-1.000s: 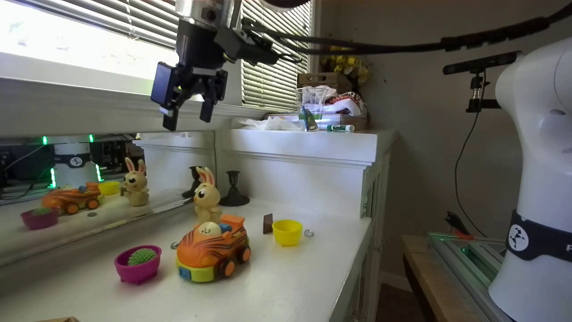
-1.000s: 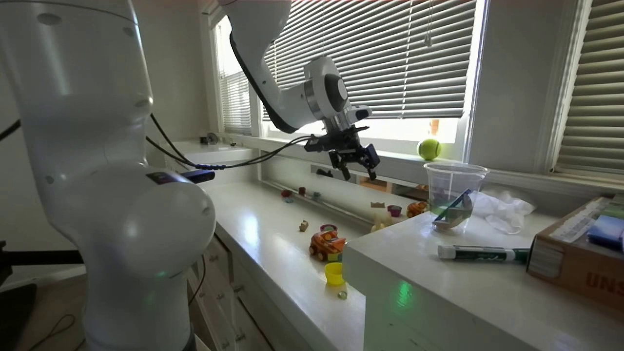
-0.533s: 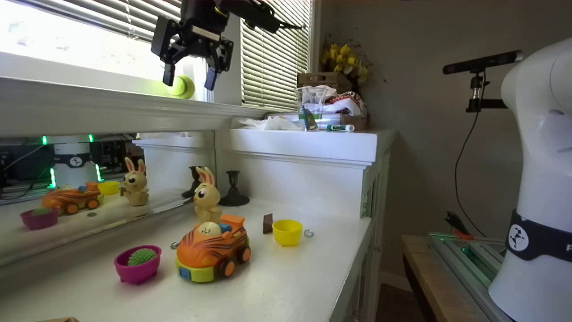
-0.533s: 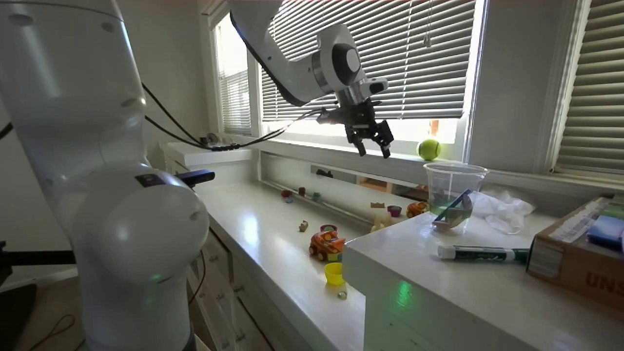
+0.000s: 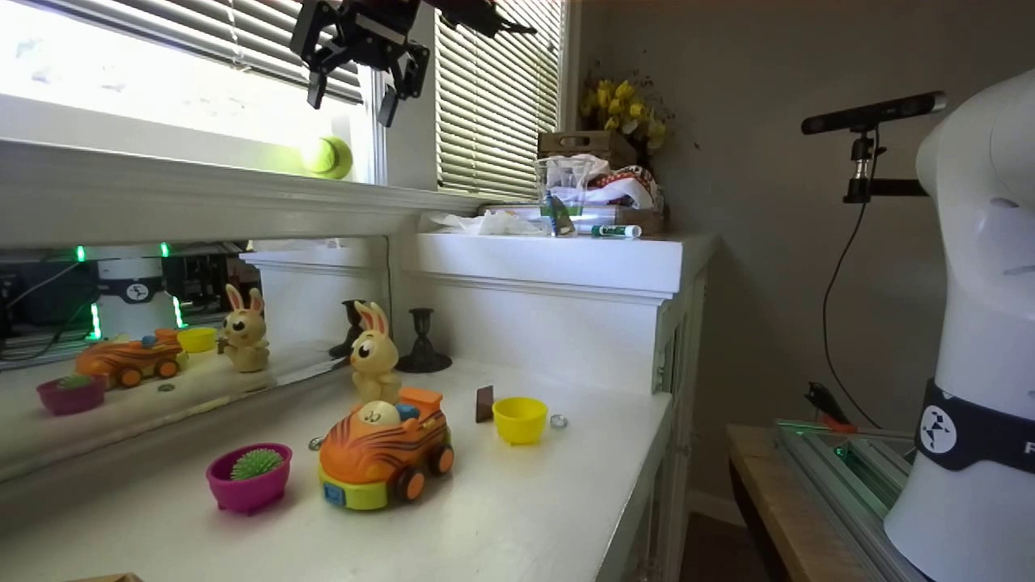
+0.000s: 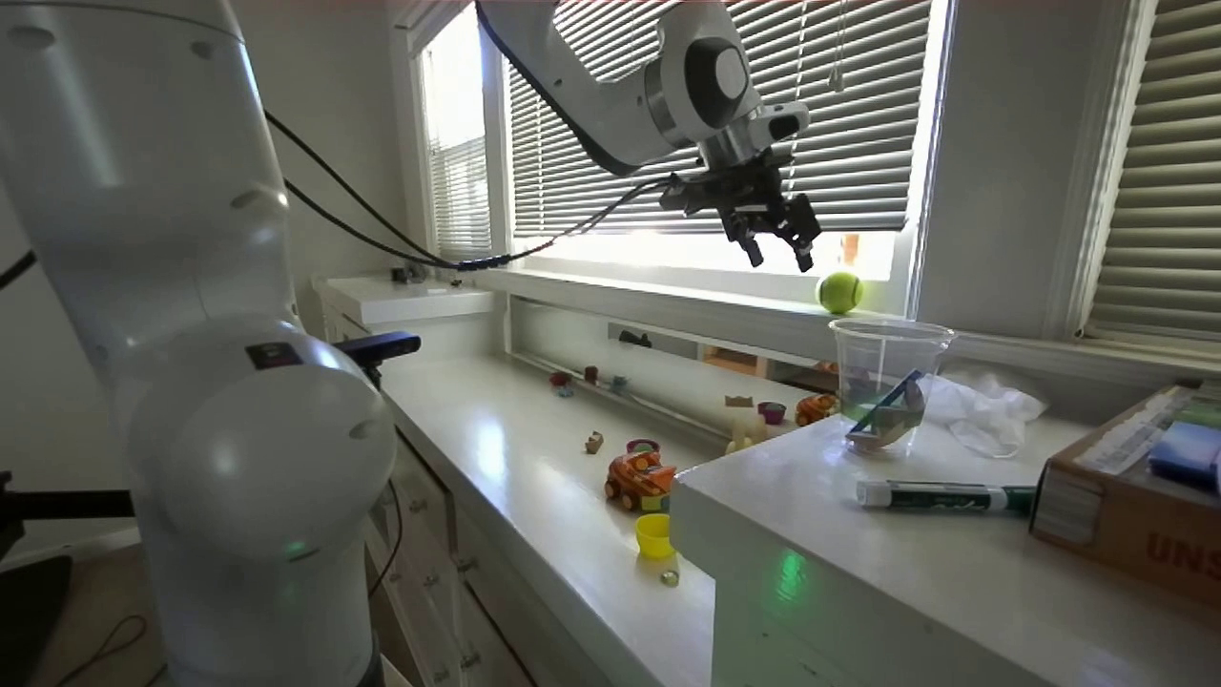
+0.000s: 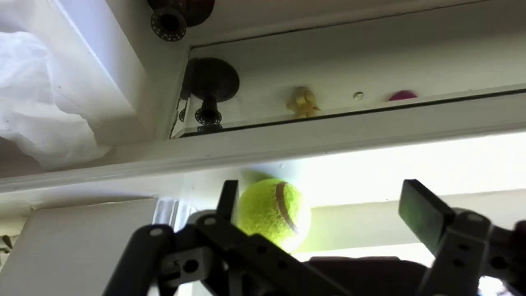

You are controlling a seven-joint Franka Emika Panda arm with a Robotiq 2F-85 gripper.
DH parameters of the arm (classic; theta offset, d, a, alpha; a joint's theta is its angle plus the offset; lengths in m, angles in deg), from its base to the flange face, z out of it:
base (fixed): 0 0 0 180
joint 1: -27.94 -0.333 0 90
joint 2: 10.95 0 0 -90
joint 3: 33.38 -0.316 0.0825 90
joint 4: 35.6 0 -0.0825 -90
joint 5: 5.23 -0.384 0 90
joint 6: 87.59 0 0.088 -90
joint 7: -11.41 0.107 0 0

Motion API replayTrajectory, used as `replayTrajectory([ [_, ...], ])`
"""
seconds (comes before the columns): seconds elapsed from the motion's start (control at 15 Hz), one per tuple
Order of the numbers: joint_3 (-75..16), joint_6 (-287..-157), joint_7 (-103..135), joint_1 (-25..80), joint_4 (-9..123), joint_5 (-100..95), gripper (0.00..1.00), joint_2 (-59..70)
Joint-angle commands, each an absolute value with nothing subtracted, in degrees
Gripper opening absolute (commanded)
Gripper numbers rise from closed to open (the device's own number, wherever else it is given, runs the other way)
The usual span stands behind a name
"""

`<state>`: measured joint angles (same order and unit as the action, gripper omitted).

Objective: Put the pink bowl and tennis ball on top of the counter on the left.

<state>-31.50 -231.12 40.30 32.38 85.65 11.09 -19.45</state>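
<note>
pincer (image 6: 780, 260): has risen toward tennis ball (image 6: 839, 293), spread wide, gripping nothing | ball: on window ledge (image 5: 194, 198), untouched | pink bowl (image 5: 249, 493): on surface (image 5: 517, 501), probably done | next: likely ball pick-up

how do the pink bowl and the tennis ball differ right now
The pink bowl stands on the white counter, while the tennis ball rests higher, on the window ledge. The pink bowl is an open magenta container holding a spiky green thing; the tennis ball is a fuzzy yellow-green sphere with a brown seam. Both are round, and neither is gripped by the fingers.
</note>
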Motion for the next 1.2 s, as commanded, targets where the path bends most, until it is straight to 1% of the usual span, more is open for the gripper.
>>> replayTrajectory([
  [0.0, -30.5, -233.6, 35.7, 33.3, 82.4, 7.2, 1.0, -16.5],
  [0.67, -27.6, -243.2, 31.2, 34.1, 78.9, 5.8, 1.0, -8.6],
  [1.13, -27.2, -244.8, 28.1, 33.8, 77.3, 3.6, 1.0, -5.8],
])
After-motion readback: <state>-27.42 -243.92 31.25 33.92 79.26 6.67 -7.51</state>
